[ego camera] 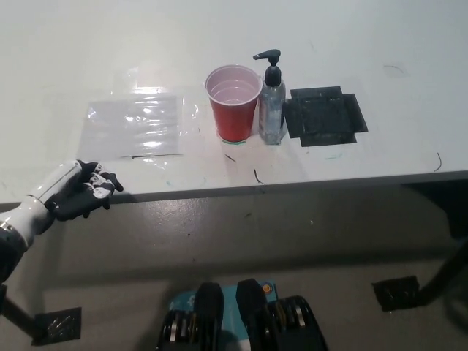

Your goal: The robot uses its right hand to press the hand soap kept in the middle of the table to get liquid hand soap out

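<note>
**Kid:** Where is the soap?

**Me:** I see the soap bottle (272, 102) standing up in the middle of the white table (380, 44). It is clear with a black pump on top. The spout points left, over the red cup (234, 102).

**Kid:** Why is the cup so close?

**Me:** It touches the bottle, or nearly. I think it is there to catch the soap.

**Kid:** Is anything in the cup?

**Me:** It looks empty. I can't tell how full the bottle is.

**Kid:** Where are the hands?

**Me:** The left hand (77, 191) rests at the table's near edge, far from the bottle. Its fingers are curled, but it holds nothing. I can't see the right hand at all, so no press yet.

**Kid:** What else is there?

**Me:** A black mat (325, 117) beside the bottle, and a clear plastic sheet (135, 124) left of the cup.
</note>
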